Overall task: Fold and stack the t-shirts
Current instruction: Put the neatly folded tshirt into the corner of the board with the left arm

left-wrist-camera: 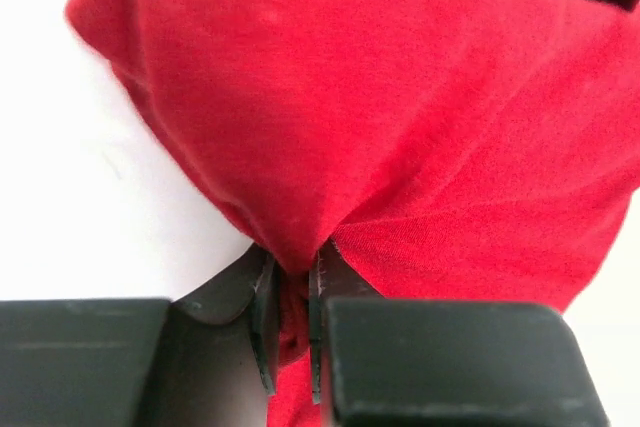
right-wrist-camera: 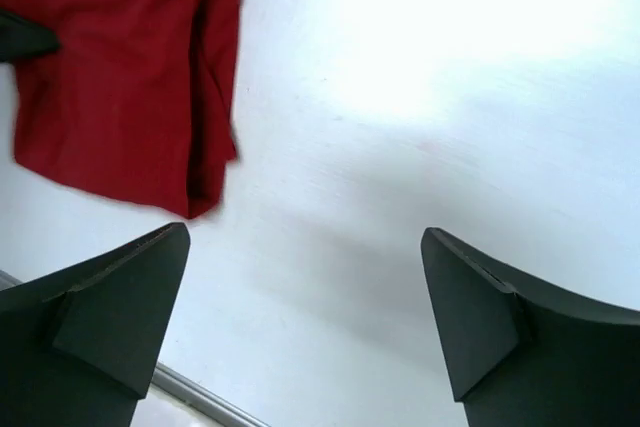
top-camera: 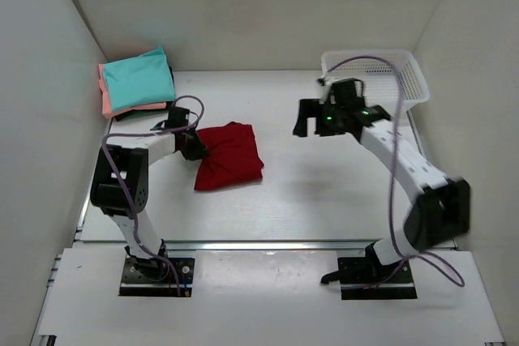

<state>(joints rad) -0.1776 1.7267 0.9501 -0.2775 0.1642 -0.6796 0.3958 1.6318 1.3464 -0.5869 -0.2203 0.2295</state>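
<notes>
A folded dark red t-shirt [top-camera: 231, 156] lies on the white table left of the middle. My left gripper [top-camera: 197, 148] is shut on its left edge; the left wrist view shows the red cloth [left-wrist-camera: 400, 127] bunched between the two fingers [left-wrist-camera: 289, 292]. A stack of folded shirts sits at the far left: teal [top-camera: 139, 79] on top, salmon-pink [top-camera: 111, 103] under it, a dark one at the bottom edge. My right gripper [top-camera: 310, 121] is open and empty, held above the table right of the red shirt, which shows in the right wrist view [right-wrist-camera: 120, 77].
A white plastic mesh basket [top-camera: 381, 73] stands at the far right, just behind the right arm. White walls close in the left, back and right. A metal rail [top-camera: 268, 243] runs along the table's near edge.
</notes>
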